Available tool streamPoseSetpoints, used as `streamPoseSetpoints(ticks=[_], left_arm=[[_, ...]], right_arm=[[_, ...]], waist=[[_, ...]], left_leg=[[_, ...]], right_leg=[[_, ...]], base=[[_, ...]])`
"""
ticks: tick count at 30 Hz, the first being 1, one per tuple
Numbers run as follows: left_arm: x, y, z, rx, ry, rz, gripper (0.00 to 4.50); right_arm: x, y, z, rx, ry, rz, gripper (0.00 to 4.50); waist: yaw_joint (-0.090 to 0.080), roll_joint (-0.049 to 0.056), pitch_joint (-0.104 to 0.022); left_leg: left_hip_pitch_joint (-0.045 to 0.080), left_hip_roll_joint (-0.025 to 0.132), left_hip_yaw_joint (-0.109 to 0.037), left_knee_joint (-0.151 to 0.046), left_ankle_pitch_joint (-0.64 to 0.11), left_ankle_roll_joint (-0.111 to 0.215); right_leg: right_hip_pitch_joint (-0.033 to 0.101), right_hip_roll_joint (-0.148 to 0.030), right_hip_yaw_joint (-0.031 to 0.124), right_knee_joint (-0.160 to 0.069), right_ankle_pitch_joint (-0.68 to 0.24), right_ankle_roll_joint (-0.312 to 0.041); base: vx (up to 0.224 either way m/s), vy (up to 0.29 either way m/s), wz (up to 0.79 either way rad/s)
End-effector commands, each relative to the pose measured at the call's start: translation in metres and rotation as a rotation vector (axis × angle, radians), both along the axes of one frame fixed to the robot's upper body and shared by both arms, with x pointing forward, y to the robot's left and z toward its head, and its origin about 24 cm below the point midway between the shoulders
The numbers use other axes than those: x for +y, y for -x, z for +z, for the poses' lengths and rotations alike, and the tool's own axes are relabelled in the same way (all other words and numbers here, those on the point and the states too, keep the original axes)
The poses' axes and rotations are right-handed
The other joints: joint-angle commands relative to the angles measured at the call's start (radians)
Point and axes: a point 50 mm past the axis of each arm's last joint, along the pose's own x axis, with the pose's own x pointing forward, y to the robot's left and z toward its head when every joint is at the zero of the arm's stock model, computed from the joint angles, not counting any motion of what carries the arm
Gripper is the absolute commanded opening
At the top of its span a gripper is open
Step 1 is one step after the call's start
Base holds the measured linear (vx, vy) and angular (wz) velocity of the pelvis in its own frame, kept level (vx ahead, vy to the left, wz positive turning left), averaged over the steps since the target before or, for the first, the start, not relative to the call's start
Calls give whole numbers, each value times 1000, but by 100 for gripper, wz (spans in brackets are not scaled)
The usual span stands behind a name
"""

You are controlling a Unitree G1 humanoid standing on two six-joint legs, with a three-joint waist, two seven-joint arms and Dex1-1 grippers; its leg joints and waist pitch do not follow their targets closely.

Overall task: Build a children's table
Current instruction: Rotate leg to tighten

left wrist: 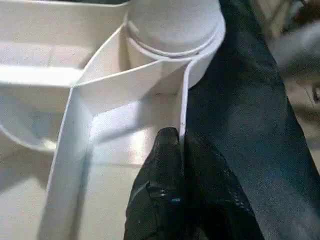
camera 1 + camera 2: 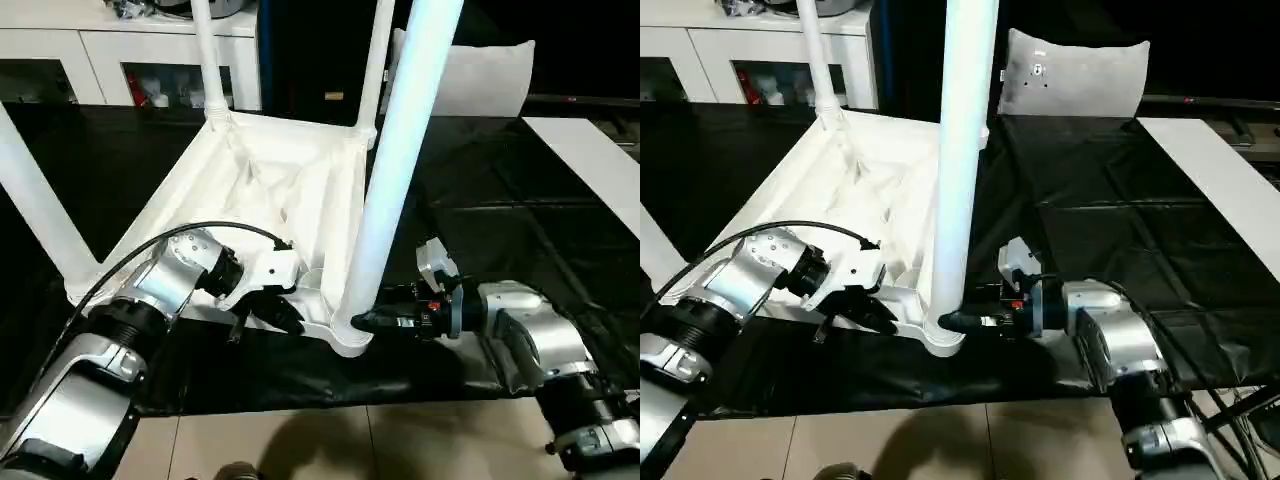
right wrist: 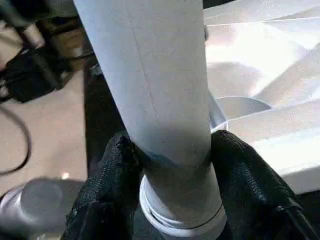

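The children's table top (image 2: 262, 183) lies upside down on a black mat, ribbed underside up. White legs stand in its corner sockets: two at the far corners (image 2: 205, 50) (image 2: 378, 60) and one at the near left (image 2: 35, 210). The near right leg (image 2: 400, 150) rises from its socket (image 2: 352, 340). My right gripper (image 2: 365, 322) is shut on the base of this leg, a black finger (image 3: 110, 175) on each side just above the socket. My left gripper (image 2: 290, 318) is shut on the top's thin near rim (image 1: 182, 100), close to that same corner.
A white cabinet with glass doors (image 2: 100, 60) stands at the back left and a grey-white pillow (image 2: 480, 75) at the back right. A white board (image 2: 590, 160) lies at the right on the black mat (image 2: 500, 220). Tiled floor (image 2: 300, 440) borders the mat's near edge.
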Motion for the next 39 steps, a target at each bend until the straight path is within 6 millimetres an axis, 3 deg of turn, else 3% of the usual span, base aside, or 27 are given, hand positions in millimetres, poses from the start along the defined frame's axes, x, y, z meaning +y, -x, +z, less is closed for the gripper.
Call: streamPoseSetpoints(ticks=[1, 4, 6, 8, 9, 10, 11, 12, 13, 14, 15, 16, 17, 18, 19, 20, 21, 22, 23, 25, 27, 29, 31, 32, 35, 36, 39], left_arm=[[-21, -4, 8, -48, 70, 58, 0], [-37, -5, 11, -47, 116, 118, 0], [-43, -5, 13, -50, 131, 139, 0], [-51, -8, 16, -58, 156, 176, 0], [-55, -9, 17, -64, 164, 194, 0], [-55, -9, 17, -64, 164, 194, 0], [-60, -12, 19, -85, 177, 210, 0], [-61, -13, 20, -98, 174, 219, 0], [-61, -13, 20, -98, 174, 219, 0], [-61, -14, 21, -112, 170, 222, 0], [-60, -16, 21, -126, 158, 224, 0], [-58, -17, 21, -142, 149, 228, 0], [-56, -18, 21, -151, 144, 229, 0], [-55, -18, 22, -160, 142, 231, 0], [-53, -19, 22, -166, 136, 235, 0], [-50, -20, 21, -178, 127, 233, 0], [-47, -20, 21, -187, 119, 229, 0], [-44, -21, 21, -192, 114, 231, 0], [-41, -21, 21, -198, 114, 232, 0], [-34, -22, 20, -218, 106, 241, 0], [-29, -22, 19, -228, 105, 252, 0], [-27, -22, 19, -233, 109, 263, 0], [-25, -19, 20, -241, 148, 264, 0], [-24, -19, 20, -241, 166, 267, 0], [-25, -12, 23, -198, 236, 256, 0], [-27, -8, 26, -166, 287, 267, 43], [-28, -2, 30, -149, 355, 288, 62]], right_arm=[[14, 3, -8, 28, 16, -59, 188], [25, 0, -16, 63, 33, -272, 188], [29, -3, -17, 77, 29, -351, 188], [36, -9, -15, 86, 23, -484, 187], [39, -12, -15, 99, 23, -562, 187], [39, -12, -15, 99, 23, -562, 187], [46, -19, -13, 110, 32, -699, 187], [50, -21, -11, 117, 26, -748, 187], [50, -21, -11, 117, 26, -748, 187], [53, -23, -8, 117, 22, -781, 187], [56, -24, -3, 96, 4, -788, 187], [59, -24, 2, 59, 2, -787, 187], [60, -24, 5, 33, 3, -784, 222], [60, -23, 6, 15, 3, -796, 243], [58, -22, 6, 7, 10, -805, 243], [55, -21, 5, -2, 18, -813, 260], [51, -19, 4, -20, 26, -823, 267], [47, -18, 4, -51, 49, -822, 276], [45, -16, 4, -56, 44, -817, 284], [35, -12, 4, -114, 88, -794, 301], [26, -7, 6, -153, 98, -769, 320], [22, -4, 7, -149, 75, -770, 337], [18, 3, 13, -123, 12, -726, 355], [16, 7, 15, -110, -3, -704, 364], [13, 15, 22, -120, -28, -623, 380], [11, 18, 27, -140, -41, -579, 393], [12, 22, 36, -143, -79, -505, 416]], waist=[[-17, 9, -63], [-35, 11, -59], [-63, 10, -57], [-86, 22, -55], [-106, 31, -54], [-114, 39, -49], [-111, 62, -35], [-90, 62, -41], [-86, 43, -35], [-105, 1, -32], [-97, -35, -23], [-97, -18, -35], [-79, 15, -44], [-88, 36, -54], [-99, 44, -59], [-100, 49, -61], [-100, 39, -54], [-98, 21, -45], [-94, 23, -49], [-85, 28, -58], [-77, 27, -60], [-71, 15, -67], [-72, 15, -72], [-66, 13, -77], [-64, 6, -83], [-63, 5, -86], [-56, 2, -89]], left_leg=[[20, 21, -7, -84, -391, -27], [28, 13, -14, -80, -428, -37], [27, 5, -21, -72, -464, -37], [24, 13, -31, -79, -506, -31], [18, 25, -44, -92, -565, -31], [15, 33, -49, -101, -609, -33], [-49, 93, -71, -195, -816, -52], [-55, 89, -56, -204, -853, -56], [-2, 66, -22, -208, -852, -50], [30, 30, -26, -141, -778, -55], [155, -73, 13, 108, -441, -38], [42, -56, -16, 63, -260, 15], [-1, -4, -42, -24, -260, 14], [9, 13, -53, -41, -297, 1], [-12, 44, -70, -69, -348, -10], [-14, 51, -76, -81, -367, -8], [11, 36, -61, -82, -395, -15], [32, 1, -41, -65, -381, -22], [37, -5, -33, -60, -334, -9], [18, 13, -36, -70, -254, 2], [16, 20, -34, -74, -226, 1], [25, 18, -19, -70, -202, 14], [10, 16, -19, -70, -161, 23], [3, 19, -17, -67, -77, 51], [-4, 17, -16, -56, 6, 81], [-6, 15, -15, -52, 44, 97], [-11, 12, -11, -43, 76, 124]], right_leg=[[37, -59, 36, -85, -552, -128], [31, -58, 22, -109, -670, -68], [32, -54, -7, -132, -744, -17], [44, -54, -26, -143, -721, -4], [59, -52, -46, -143, -672, -9], [67, -46, -54, -140, -650, -9], [134, -28, -29, 40, -401, -50], [130, -20, -14, 82, -265, -69], [79, -9, 18, 75, -284, -78], [43, -26, 33, -23, -535, -41], [-117, -66, -16, -239, -1126, 67], [26, -133, 10, -191, -1126, 82], [78, -116, -16, -144, -912, 85], [78, -95, -36, -131, -779, 67], [100, -79, -36, -92, -496, 17], [106, -76, -30, -77, -393, -11], [75, -75, -19, -92, -350, -67], [55, -70, -23, -120, -498, -69], [53, -75, -18, -125, -573, -65], [63, -74, -7, -106, -473, -89], [61, -68, 1, -90, -382, -111], [52, -65, 13, -80, -345, -147], [64, -67, 15, -69, -314, -160], [69, -67, 19, -56, -217, -176], [73, -63, 23, -33, -81, -205], [70, -63, 24, -23, -30, -222], [68, -62, 24, -16, -1, -244]], base=[[0, 0, 0], [0, 0, 0], [0, 0, 0], [0, 0, 0], [0, 0, 0], [0, 0, 0], [-78, 5, -14], [-78, 5, -14], [-65, -37, 1], [-2, -96, 8], [-2, -96, 8], [55, -67, -29], [66, 10, -45], [66, 10, -45], [21, 25, -26], [0, 0, 0], [0, 0, 0], [0, 0, 0], [54, 11, 15], [27, 6, 8], [0, 0, 0], [63, -21, 12], [34, -13, 7], [50, -27, -1], [37, -17, 0], [0, 0, 0], [0, 0, 0]])
